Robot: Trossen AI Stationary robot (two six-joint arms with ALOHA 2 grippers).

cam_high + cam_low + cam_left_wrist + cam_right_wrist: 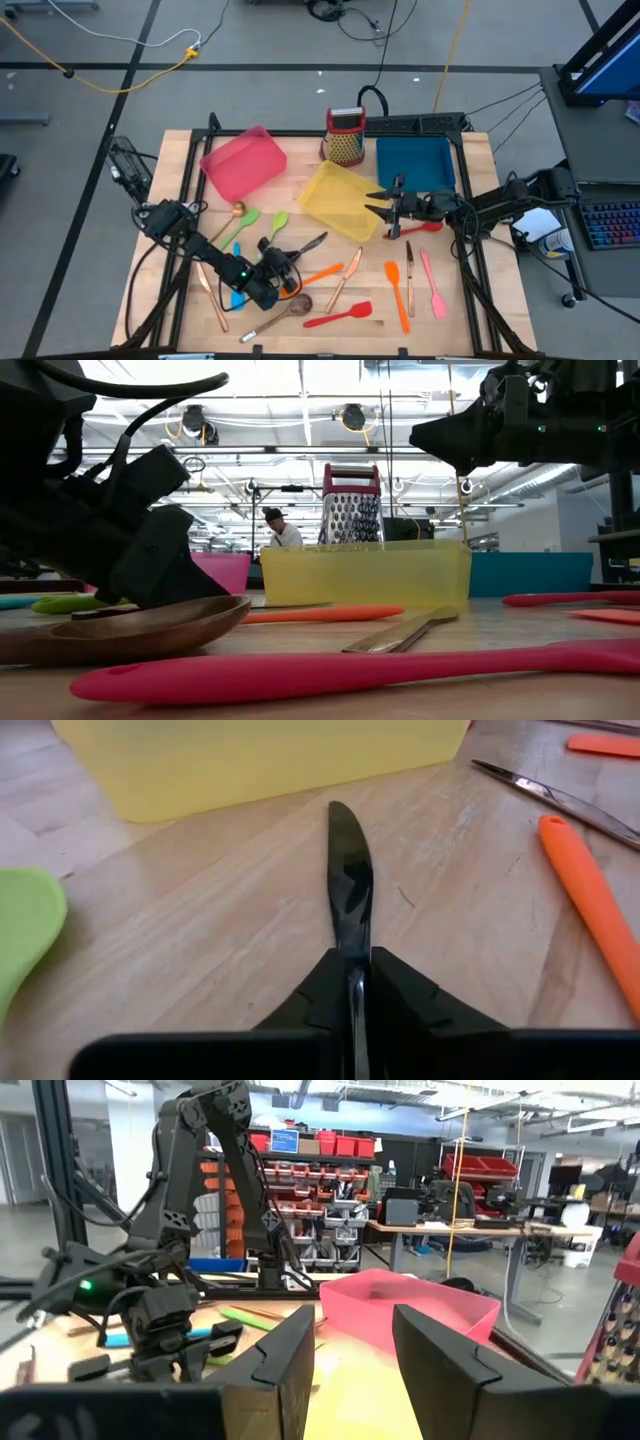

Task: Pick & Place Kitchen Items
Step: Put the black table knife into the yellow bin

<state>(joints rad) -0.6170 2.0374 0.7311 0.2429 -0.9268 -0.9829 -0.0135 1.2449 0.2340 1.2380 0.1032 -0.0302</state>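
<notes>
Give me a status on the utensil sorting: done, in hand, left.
Done: nothing visible; the pink tray, yellow tray and blue tray look empty. In hand: the left gripper is shut on the black knife, low at the table. The right gripper hangs open over the yellow tray. Left: the other utensils, like the orange spatula, lie on the table.

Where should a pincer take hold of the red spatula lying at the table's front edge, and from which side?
The red spatula lies flat, clear of its neighbours, with its broad head toward the right. Probably best is a grip from straight above on the slim handle near mid-length, fingers closing across its width. The left pincer is nearest, but it is shut on the black knife.
</notes>
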